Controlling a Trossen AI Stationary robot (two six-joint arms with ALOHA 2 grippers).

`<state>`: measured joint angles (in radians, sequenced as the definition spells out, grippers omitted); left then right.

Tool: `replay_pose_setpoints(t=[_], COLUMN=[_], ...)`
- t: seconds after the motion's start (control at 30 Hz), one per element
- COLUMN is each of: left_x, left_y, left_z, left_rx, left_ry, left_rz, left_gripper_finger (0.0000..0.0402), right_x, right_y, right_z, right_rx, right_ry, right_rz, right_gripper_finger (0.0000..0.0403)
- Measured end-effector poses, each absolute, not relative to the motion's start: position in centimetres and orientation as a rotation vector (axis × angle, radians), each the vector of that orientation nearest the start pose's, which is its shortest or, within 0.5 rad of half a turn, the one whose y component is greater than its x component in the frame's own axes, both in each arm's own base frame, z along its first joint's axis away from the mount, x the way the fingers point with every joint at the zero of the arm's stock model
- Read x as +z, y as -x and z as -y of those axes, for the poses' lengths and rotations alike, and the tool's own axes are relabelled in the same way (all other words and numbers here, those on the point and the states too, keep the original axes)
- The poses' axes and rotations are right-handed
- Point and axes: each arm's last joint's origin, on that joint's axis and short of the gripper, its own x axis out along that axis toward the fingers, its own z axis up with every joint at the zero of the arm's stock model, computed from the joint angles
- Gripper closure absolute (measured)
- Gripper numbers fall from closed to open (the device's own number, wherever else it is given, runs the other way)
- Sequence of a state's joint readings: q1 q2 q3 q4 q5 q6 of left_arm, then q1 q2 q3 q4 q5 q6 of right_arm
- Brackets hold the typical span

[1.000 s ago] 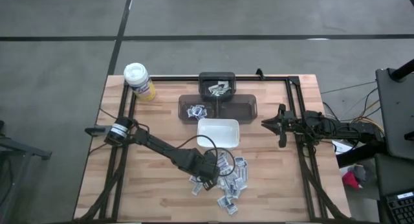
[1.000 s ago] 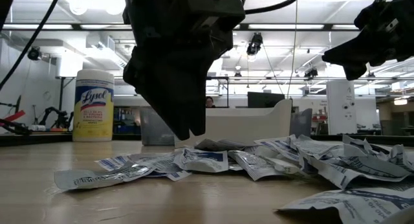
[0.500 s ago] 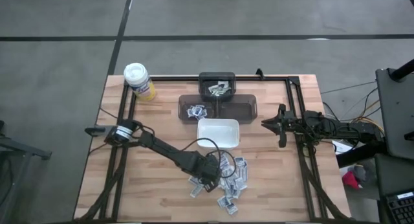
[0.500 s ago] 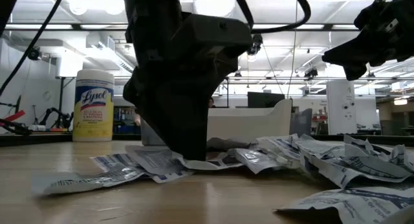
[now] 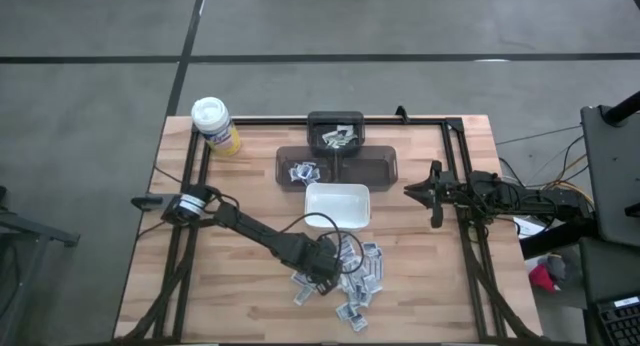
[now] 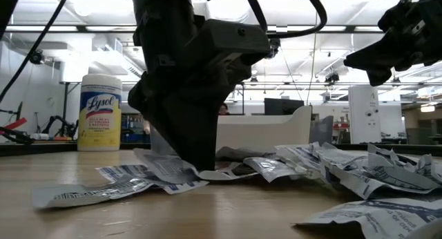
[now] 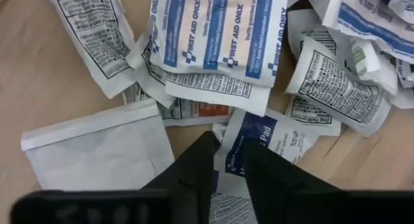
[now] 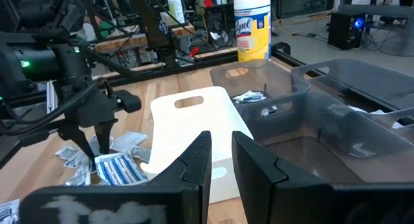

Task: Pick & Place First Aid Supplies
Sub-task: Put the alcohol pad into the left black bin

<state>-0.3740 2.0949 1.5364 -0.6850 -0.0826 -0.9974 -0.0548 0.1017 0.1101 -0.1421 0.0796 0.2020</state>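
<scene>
Lower and narrower than a second ago, the left gripper (image 7: 228,160) stands in the first aid supplies (image 5: 352,276) at the high view's lower centre, apparently pinching a blue-printed packet (image 7: 259,143) directly beneath. The right gripper (image 5: 434,193), narrow and empty, waits at centre right.

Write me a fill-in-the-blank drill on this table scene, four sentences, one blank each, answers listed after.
1. The left pincer is down in the pile of first aid ____.
2. The yellow canister has a ____ lid.
3. The white dish lies between the packet pile and the grey ____.
4. The right pincer hangs over the table's ____ side, holding nothing.

Missing words: packets; white; bins; right
</scene>
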Motion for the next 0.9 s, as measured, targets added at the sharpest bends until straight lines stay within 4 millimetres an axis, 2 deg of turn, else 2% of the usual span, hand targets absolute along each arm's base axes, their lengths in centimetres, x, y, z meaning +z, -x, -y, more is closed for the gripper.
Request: replay_pose_setpoints(t=[0.3,0.9], left_x=[16.5,18.4], left_y=[-39.6,-40.6], left_z=[15.2,15.3], left_rx=[0.375,0.350], left_ry=[0.585,0.560], left_rz=[-1.188,-1.102], left_gripper_finger=[0.0396,0.0401], right_x=[17.9,17.9], right_y=[-9.7,-9.7], right_z=[0.8,0.8], right_rx=[-0.146,-0.147], right_ry=[-0.196,-0.196], right_rz=[-0.121,-0.123], right_gripper_finger=[0.0344,0.0344])
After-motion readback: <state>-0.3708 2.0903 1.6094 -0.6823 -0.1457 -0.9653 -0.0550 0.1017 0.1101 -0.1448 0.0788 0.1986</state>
